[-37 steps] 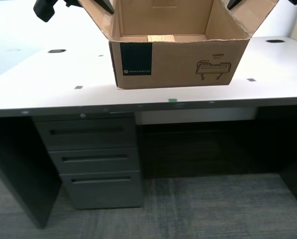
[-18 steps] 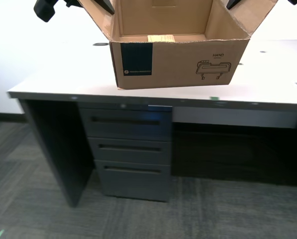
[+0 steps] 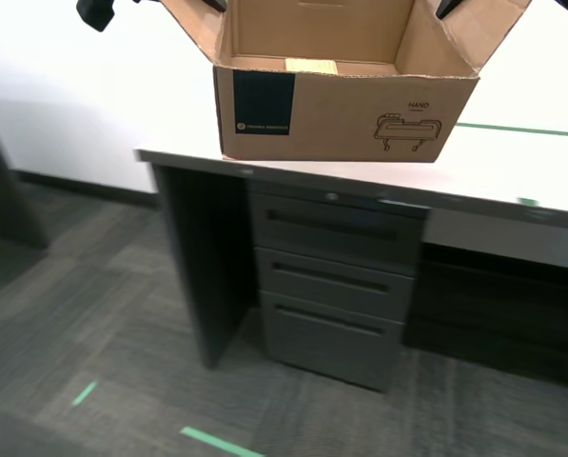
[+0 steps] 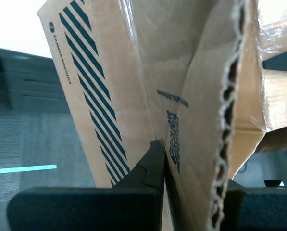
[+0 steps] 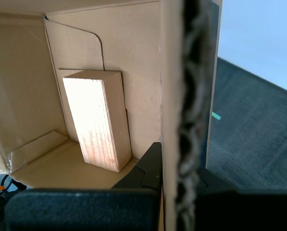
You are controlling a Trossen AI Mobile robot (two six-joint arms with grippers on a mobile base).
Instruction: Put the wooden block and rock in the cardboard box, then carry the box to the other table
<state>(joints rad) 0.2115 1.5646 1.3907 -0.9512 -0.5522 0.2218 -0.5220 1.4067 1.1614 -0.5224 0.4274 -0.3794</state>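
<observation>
The cardboard box (image 3: 345, 109) hangs open at the top of the exterior view, held by its side flaps, with its dark label facing me. The wooden block (image 3: 310, 66) lies inside, just behind the front wall; the first wrist view shows this pale block (image 5: 97, 120) on the box floor. My first gripper (image 5: 178, 168) is shut on a box wall (image 5: 174, 72), one finger inside and one outside. My second gripper (image 4: 193, 178) is shut on a striped cardboard flap (image 4: 133, 72). The rock is hidden. The other table's dark end panel shows at the exterior view's left edge.
A white desk (image 3: 512, 176) with a grey drawer unit (image 3: 331, 276) stands behind and below the box, its end at the exterior view's left. Grey carpet with green tape marks (image 3: 217, 443) spreads below. A white wall is behind.
The whole scene has slid toward the exterior view's right, so the camera has moved; the desk's end and open carpet now show. The box stays in the same place in view, still gripped.
</observation>
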